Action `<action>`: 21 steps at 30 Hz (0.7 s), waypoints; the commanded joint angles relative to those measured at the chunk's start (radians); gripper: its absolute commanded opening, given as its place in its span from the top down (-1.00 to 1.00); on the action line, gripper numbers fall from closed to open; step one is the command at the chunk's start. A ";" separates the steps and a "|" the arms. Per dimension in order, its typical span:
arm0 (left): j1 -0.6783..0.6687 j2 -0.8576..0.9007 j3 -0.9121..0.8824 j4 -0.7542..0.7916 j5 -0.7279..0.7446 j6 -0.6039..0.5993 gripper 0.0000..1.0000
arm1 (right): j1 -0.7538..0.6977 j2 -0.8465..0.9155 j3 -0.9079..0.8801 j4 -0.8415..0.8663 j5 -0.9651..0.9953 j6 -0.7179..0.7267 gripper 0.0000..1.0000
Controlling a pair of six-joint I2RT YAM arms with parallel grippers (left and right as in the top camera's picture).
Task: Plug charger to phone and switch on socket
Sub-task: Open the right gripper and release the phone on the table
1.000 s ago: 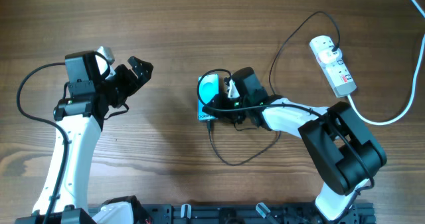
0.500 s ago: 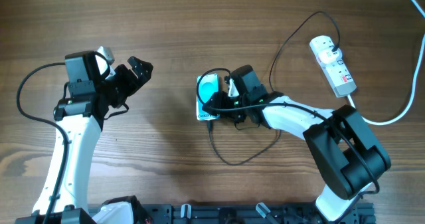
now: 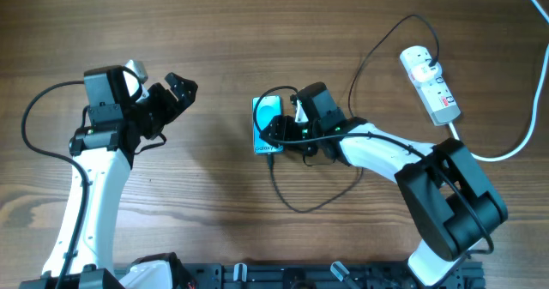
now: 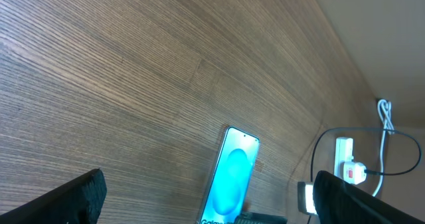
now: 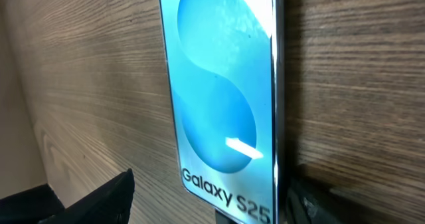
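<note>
Fingers (image 5: 105,196) of the right gripper (image 3: 276,140) wide apart, clamped on nothing, down at table level around the bottom end of the phone (image 3: 267,123). One well clear of the screen's left edge in the right wrist view, the other just beside the right edge (contact there too blurred to judge). Between them, flat and face up on the wooden table (image 3: 257,32), a turquoise screen with a paler oval and black "Galaxy S25" lettering. Small dark piece at the very bottom edge of that screen, cut by the frame; cannot tell whether seated in the port. Black charger (image 3: 304,210) cable under the right arm, in a loose loop on the wood below the phone, then up and round to its plug in the upper outlet of the socket (image 3: 431,85). White strip slanted at the far upper right, thick white cord (image 3: 506,156) off its grey end. Switch position too small to read. Well apart to the left, left gripper (image 3: 178,90) likewise spread and empty, one finger at each lower corner of the left wrist view.
</note>
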 commanded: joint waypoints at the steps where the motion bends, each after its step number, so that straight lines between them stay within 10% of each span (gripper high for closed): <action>1: 0.007 0.006 0.002 -0.001 -0.009 0.023 -1.00 | -0.004 0.069 -0.051 -0.049 0.160 -0.018 -0.50; 21: 0.007 0.006 0.002 -0.001 -0.009 0.023 -1.00 | -0.004 0.069 -0.051 -0.057 0.168 -0.019 -0.83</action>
